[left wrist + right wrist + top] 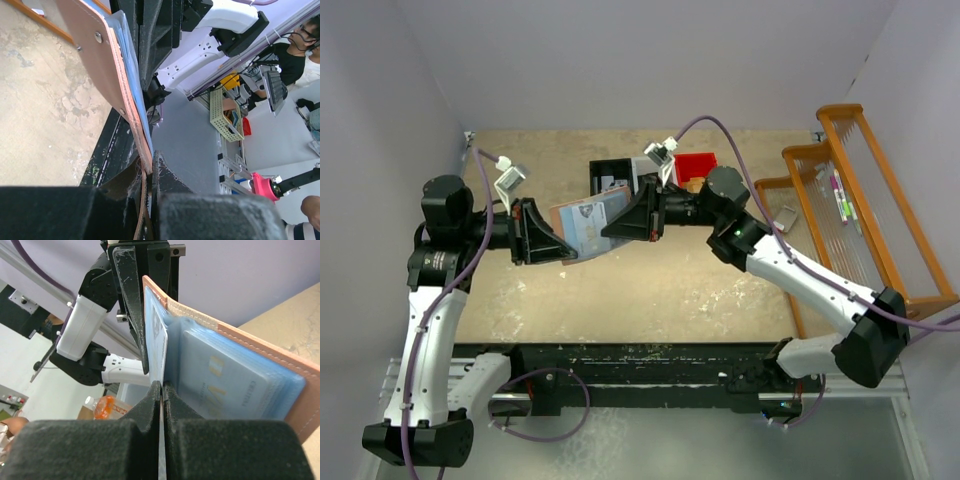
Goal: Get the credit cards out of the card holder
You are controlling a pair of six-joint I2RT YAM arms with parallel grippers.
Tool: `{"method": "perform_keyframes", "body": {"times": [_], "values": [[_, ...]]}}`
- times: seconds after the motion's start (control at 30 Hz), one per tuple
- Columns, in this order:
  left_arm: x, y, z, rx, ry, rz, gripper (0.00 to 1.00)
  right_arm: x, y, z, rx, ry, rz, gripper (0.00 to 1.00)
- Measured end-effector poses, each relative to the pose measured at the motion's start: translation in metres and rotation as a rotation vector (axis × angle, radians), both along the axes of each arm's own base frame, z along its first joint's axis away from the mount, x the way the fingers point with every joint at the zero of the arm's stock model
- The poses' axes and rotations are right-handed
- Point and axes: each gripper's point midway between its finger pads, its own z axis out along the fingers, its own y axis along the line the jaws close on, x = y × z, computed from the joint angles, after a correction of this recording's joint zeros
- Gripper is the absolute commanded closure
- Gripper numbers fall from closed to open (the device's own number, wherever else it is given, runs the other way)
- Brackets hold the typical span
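One card holder between left gripper and right gripper; one credit card in the right; one black bin, one red bin beyond

Beige table, black bin, red bin

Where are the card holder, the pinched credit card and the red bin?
card holder (260,347): right wrist view, pink stitched outer edge.
credit card (157,355): right wrist view, pale face near its lower end.
red bin (700,163): top view, bare red inside.
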Motion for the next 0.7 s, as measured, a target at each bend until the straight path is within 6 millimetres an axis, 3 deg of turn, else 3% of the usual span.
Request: {"method": "perform_keyframes", "body": {"times": [0.5,0.7], "values": [[0.014,0.002,-0.01,0.073,-0.031,0.092,1.0,0.008,-0.012,-0.008,-0.049,-0.004,-0.041,1.0],[0.018,0.003,-0.016,0.1,-0.034,0.117,1.0,0.009,-0.028,-0.012,-0.062,-0.005,-0.066,1.0]]}}
